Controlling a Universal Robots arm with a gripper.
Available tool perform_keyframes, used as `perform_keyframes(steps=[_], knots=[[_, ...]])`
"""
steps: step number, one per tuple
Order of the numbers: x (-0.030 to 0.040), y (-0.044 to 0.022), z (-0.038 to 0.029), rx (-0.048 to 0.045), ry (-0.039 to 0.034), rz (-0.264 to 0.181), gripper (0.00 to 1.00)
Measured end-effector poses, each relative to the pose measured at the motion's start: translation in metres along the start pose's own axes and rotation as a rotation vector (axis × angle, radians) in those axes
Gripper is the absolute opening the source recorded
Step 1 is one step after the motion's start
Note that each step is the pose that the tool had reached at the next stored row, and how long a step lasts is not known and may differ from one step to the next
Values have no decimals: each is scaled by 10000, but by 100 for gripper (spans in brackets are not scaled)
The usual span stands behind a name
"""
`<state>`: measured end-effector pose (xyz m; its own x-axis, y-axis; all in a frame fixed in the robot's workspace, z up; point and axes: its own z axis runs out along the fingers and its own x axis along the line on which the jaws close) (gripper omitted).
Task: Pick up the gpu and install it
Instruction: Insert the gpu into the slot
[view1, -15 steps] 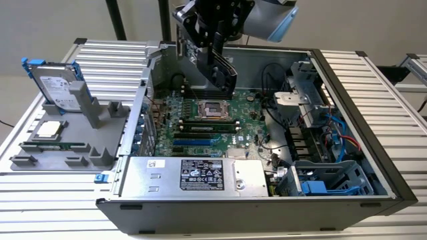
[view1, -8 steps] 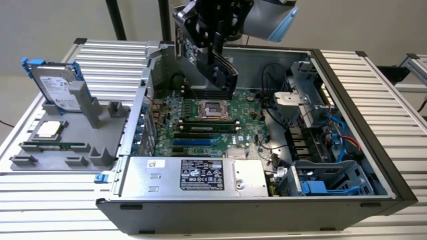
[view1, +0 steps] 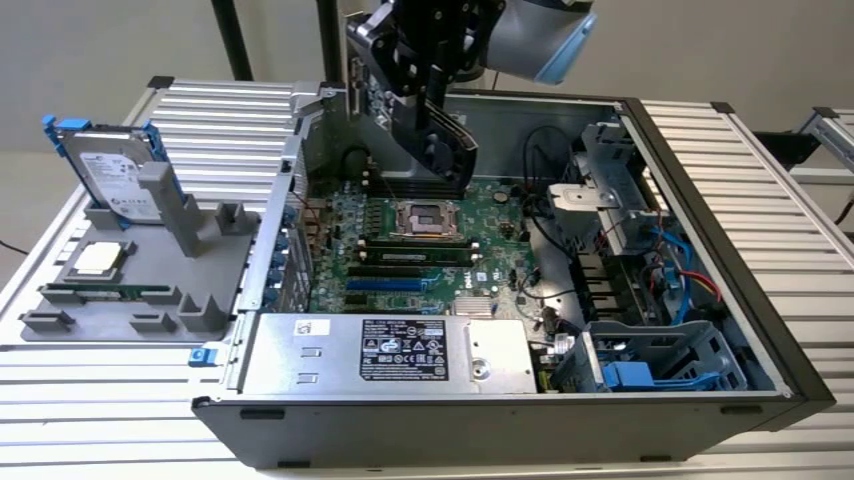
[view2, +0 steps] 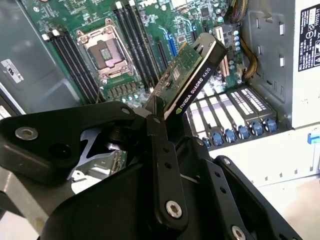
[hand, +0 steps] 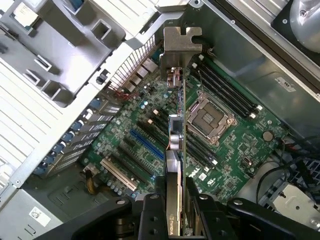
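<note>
While it grips the gpu (view2: 191, 75), the tool (view2: 164, 117) overhangs the motherboard (view2: 70, 12).

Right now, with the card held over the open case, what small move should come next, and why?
Probably ease it sideways toward the blue slot. The fingers clamp the gpu tilted above the motherboard, nearer the CPU socket, not yet over that slot.

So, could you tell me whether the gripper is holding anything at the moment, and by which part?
Yes: the gripper holds the gpu over the motherboard, clamped across its two faces around its middle.
</note>
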<state>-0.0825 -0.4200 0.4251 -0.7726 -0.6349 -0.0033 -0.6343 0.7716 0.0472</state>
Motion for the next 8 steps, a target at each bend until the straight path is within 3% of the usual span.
perform_keyframes(steps=[8], knots=[[0, 0, 0, -1, 18, -368, 0]])
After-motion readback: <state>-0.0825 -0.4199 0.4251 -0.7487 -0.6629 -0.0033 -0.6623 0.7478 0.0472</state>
